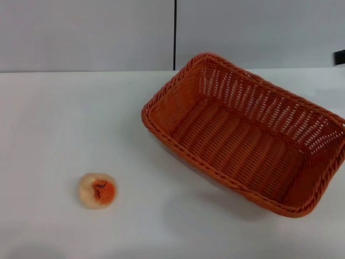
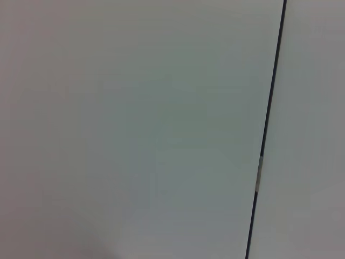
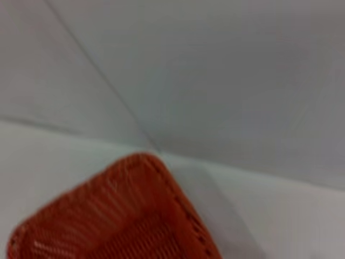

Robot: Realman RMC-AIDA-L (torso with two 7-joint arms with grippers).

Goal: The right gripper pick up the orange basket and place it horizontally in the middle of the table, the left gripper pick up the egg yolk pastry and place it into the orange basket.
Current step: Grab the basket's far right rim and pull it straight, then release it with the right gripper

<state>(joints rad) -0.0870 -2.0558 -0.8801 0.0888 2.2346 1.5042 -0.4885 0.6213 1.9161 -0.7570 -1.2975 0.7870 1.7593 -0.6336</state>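
1. The orange basket sits on the white surface, right of centre and towards the back. It lies at a slant, its long sides running diagonally from the back middle to the front right.
2. Its near right corner looks slightly raised, with a soft shadow beneath it on the surface.
3. The basket is empty; only its woven floor and sloping sides show.
4. The egg yolk pastry rests on the surface at the front left, well apart from the basket, its orange patch facing up.
5. The right wrist view shows one corner of the basket close below the camera, with the surface and a grey wall behind.
6. A small dark shape sits at the far right edge of the head view; what it is cannot be told.
7. Neither the left gripper nor the right gripper appears in any view, so the state of their jaws cannot be told.
8. The left wrist view shows only a pale panel with a thin dark seam.
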